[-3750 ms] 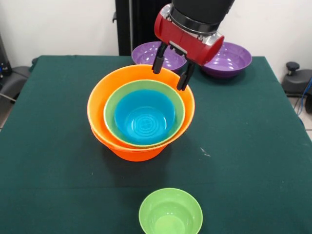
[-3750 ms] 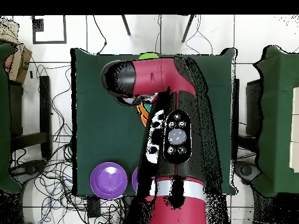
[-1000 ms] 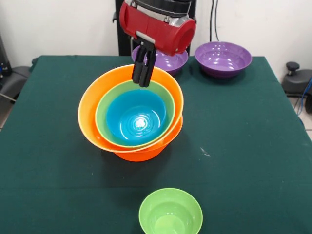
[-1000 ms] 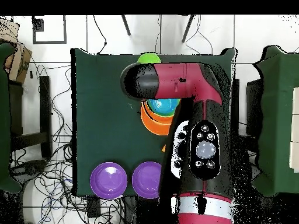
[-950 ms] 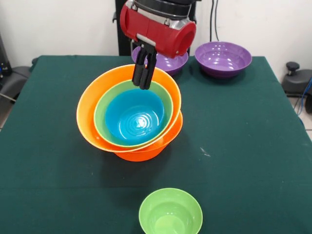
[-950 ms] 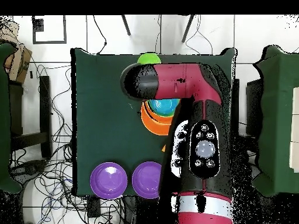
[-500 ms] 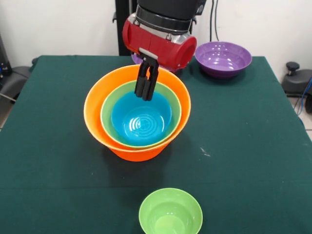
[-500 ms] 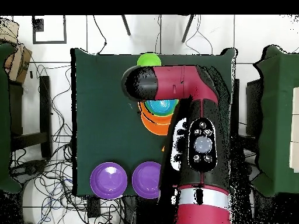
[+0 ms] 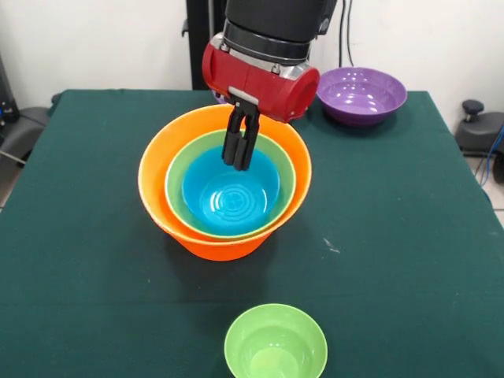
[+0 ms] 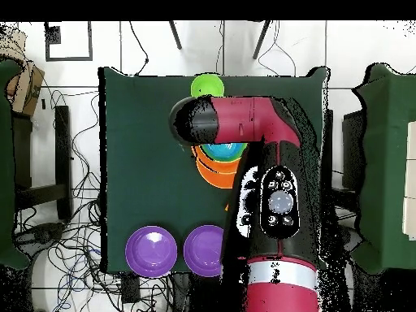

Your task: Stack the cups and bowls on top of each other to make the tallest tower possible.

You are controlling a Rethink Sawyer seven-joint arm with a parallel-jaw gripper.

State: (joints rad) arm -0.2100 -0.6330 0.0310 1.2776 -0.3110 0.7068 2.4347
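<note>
Overhead view: both purple bowls (image 10: 151, 249)

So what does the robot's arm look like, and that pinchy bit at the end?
The arm is thick and rounded, red with black sections. The overhead view shows a black panel with round buttons and a silver band near its base. The end effector has two slim black fingers under a red drum-shaped wrist with a silver ring.

Small bowl (image 9: 276, 344) before the tower (image 9: 224, 193)
</note>
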